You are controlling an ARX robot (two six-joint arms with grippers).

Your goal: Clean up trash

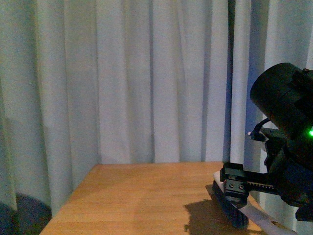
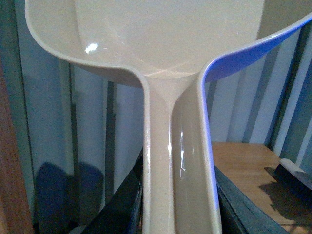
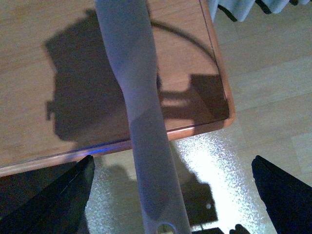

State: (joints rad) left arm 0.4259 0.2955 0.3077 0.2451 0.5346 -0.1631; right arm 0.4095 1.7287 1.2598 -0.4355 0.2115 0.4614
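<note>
No trash shows in any view. My left gripper [image 2: 178, 207] is shut on the handle of a beige dustpan [image 2: 165, 48] with a blue rim, held up in front of the curtains; its scoop looks empty. A brush [image 1: 230, 205] with dark bristles lies at the right of the wooden table [image 1: 142, 196], its pale handle [image 3: 141, 122] sticking out past the table edge. My right gripper [image 3: 168, 195] hangs open over that handle, one finger [image 3: 53, 200] on each side and neither touching it. The front view also shows the right gripper [image 1: 234, 186] just above the brush.
Grey curtains [image 1: 122, 73] hang close behind and to the left of the table. The table corner [image 3: 219, 97] ends over pale floor [image 3: 263, 73]. The brush [image 2: 295, 173] also shows at the table's edge in the left wrist view.
</note>
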